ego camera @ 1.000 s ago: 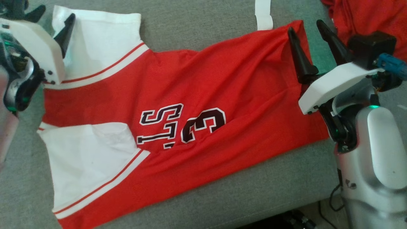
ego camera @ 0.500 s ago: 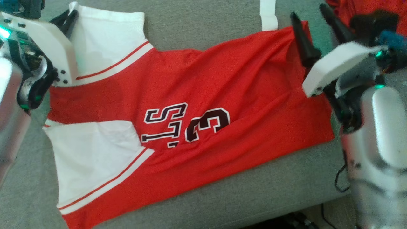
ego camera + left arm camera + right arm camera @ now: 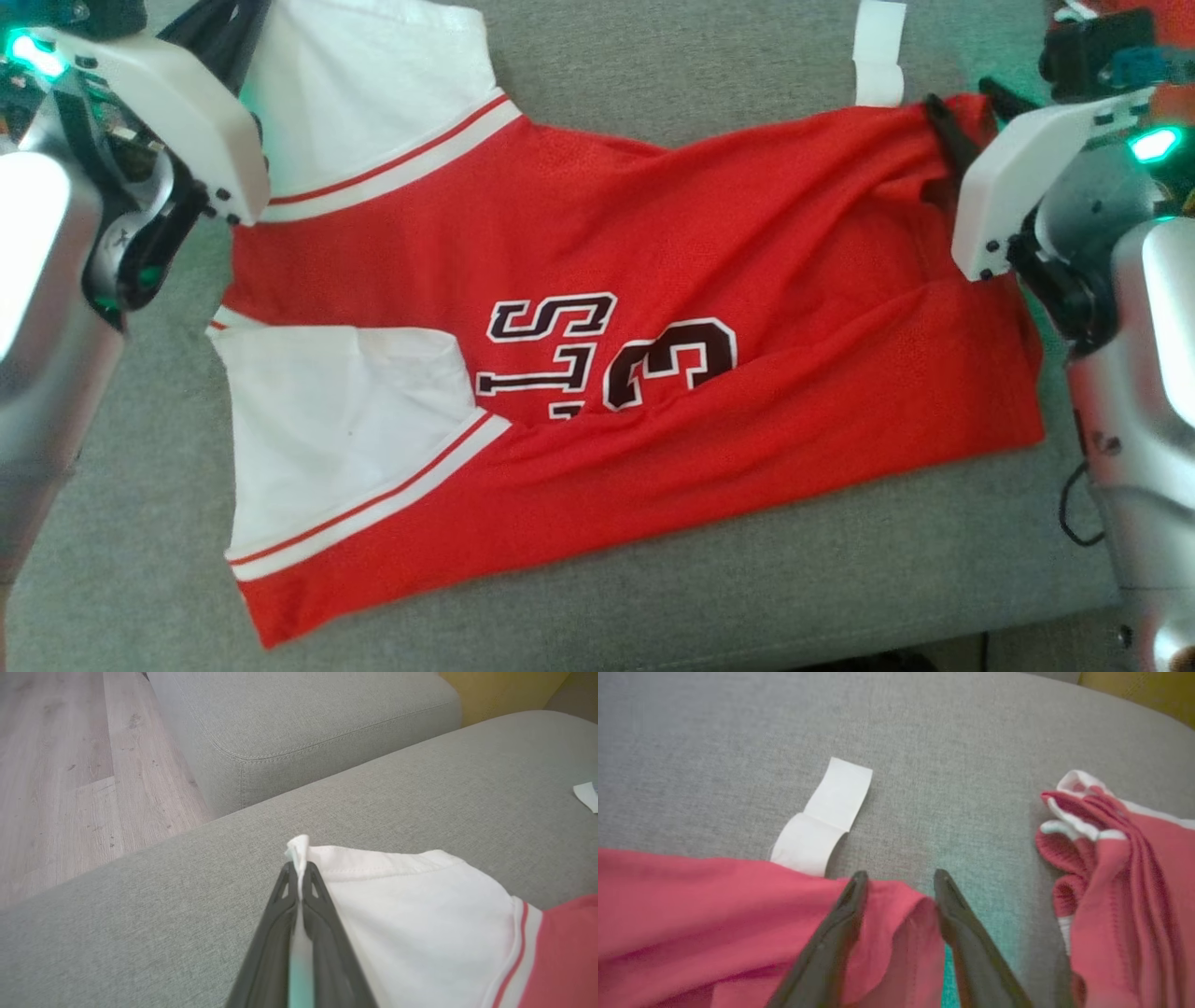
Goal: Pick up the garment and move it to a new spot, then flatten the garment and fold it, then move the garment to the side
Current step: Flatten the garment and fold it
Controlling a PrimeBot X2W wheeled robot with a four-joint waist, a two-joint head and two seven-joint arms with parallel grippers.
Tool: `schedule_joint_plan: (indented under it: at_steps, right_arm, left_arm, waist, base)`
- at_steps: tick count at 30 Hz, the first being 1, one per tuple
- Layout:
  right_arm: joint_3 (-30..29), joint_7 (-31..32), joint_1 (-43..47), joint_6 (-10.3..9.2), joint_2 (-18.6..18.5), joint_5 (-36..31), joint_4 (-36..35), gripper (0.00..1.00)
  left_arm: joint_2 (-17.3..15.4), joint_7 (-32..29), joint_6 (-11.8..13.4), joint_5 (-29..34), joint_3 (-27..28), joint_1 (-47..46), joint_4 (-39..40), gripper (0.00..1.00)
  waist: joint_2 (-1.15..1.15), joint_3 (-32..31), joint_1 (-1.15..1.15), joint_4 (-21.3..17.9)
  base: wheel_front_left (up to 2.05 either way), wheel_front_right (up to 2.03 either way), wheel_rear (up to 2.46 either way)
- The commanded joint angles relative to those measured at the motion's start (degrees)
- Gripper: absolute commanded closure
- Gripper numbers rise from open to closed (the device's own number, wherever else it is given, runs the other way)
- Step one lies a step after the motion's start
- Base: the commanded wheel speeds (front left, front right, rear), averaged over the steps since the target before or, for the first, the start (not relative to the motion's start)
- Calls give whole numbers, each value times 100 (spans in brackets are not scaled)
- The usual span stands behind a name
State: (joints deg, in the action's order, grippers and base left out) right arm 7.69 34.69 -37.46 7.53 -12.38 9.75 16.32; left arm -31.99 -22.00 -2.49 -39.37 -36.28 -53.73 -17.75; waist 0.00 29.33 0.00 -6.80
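The garment point(image 3: 653, 243) is a red jersey with white sleeves and dark numbers, spread sideways on the grey sofa cushion point(image 3: 653, 75). My left gripper point(image 3: 224, 23) is at the far left corner, shut on the edge of the white sleeve point(image 3: 411, 896); a pinch of white fabric sticks out past its tips point(image 3: 297, 868). My right gripper point(image 3: 971, 112) is at the far right corner of the red hem. Its two fingers stand apart, straddling a raised fold of red cloth point(image 3: 901, 877).
A white strip point(image 3: 878, 51) lies beyond the hem, also visible as a white strip point(image 3: 826, 816). Another crumpled red garment point(image 3: 1111, 858) sits just right of my right gripper. A second cushion point(image 3: 303, 718) and wooden floor point(image 3: 56, 765) lie past the left end.
The head camera has shifted. My left gripper closed on the white sleeve corner. My right gripper dropped lower over the red hem corner, and its fingers have come a little closer together.
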Motion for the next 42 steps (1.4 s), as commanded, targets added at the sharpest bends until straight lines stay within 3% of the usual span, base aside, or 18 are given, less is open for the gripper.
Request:
schedule_joint_plan:
  at_steps: [1,2,4,5,20,27,34,40,41,42]
  right_arm:
    - [29,84,8,-4,-118,19,-88,58]
    - [6,111,10,-4,-130,29,-44,67]
    - [-17,155,10,-4,-155,47,17,94]
    - [-29,166,12,-4,-166,55,33,100]
    - [-178,-922,27,-4,-192,57,-35,100]
    - [-253,-1380,907,-4,-306,238,-117,100]
    - [-688,-1757,1994,-4,-188,188,-401,100]
    - [-891,-1951,2367,-4,15,60,-380,100]
    - [-918,-2003,2403,-4,40,22,-353,91]
    - [-970,-2060,2440,-4,77,-19,-325,58]
  left_arm:
    - [-212,78,68,-44,318,-182,243,100]
    - [-205,91,80,-56,322,-161,285,100]
    - [-205,108,98,-74,325,-122,358,100]
    - [-213,116,103,-84,329,-103,386,100]
    - [-218,845,228,-229,555,396,693,100]
    - [-205,1469,432,-483,590,1759,1467,100]
    - [-24,2264,933,-682,526,3613,2180,100]
    - [245,2573,948,-691,260,4187,1986,100]
    - [314,2623,938,-707,224,4239,1910,100]
    - [384,2680,942,-722,200,4288,1831,97]
  waist:
    - [0,9,0,58]
    - [0,12,0,78]
    - [0,14,0,112]
    - [0,12,0,123]
    - [0,-633,0,370]
    - [0,-1287,0,622]
    - [0,-1715,0,813]
    - [0,-1790,0,837]
    - [0,-1811,0,834]
    - [0,-1833,0,834]
  base:
    - [0,0,0]
    - [0,0,0]
    - [0,0,0]
    - [0,0,0]
    - [0,0,0]
    - [0,0,0]
    - [0,0,0]
    - [0,0,0]
    - [0,0,0]
    - [0,0,0]
